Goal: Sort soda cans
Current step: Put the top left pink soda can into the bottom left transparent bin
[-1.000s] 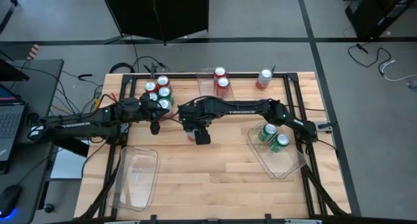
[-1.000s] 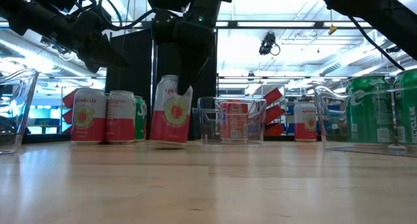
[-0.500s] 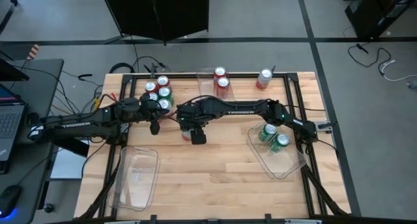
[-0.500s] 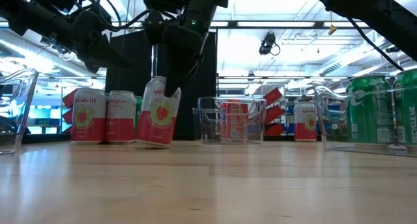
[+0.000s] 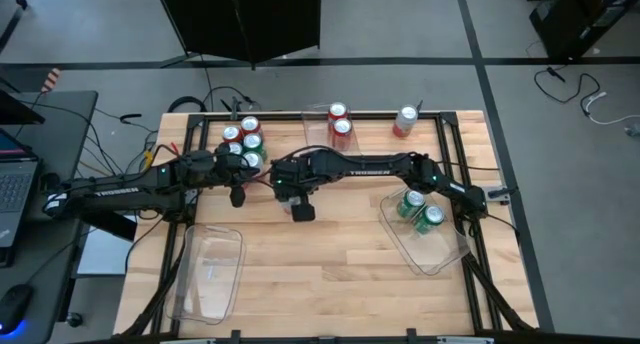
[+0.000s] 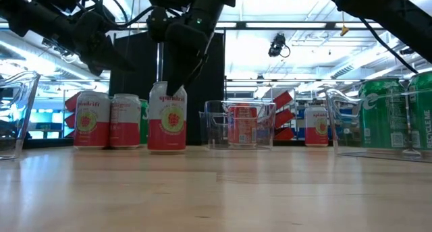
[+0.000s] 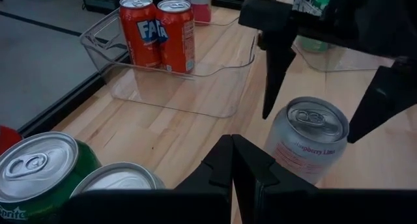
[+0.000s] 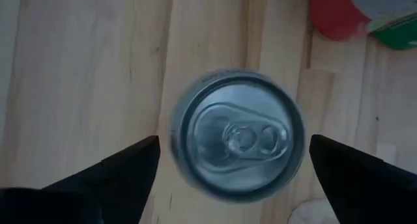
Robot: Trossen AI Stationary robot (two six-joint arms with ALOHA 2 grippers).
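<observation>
A silver-and-red soda can (image 6: 167, 117) stands upright on the table beside the far-left cluster of cans (image 5: 243, 144). My right gripper (image 8: 234, 142) is open right above it, pointing steeply down. Its fingers stand on either side of the can's top (image 7: 306, 142) with a gap on each side. In the high view the can is hidden under that hand (image 5: 300, 209). My left gripper (image 7: 238, 178) is shut on nothing and hovers just left of this can, near the cluster.
A clear bin (image 5: 318, 119) at the far middle holds two red cans. A bin (image 5: 440, 254) on the right holds green cans. Another clear bin (image 5: 210, 274) lies at the near left. A lone can (image 5: 404, 121) stands at the far right.
The silver-and-red can, tilted in my right gripper's fingers a moment ago, has swung toward the left cluster and come to stand upright on the table. My right gripper has tipped a little less downward, and its fingers now stand clear of the can.
</observation>
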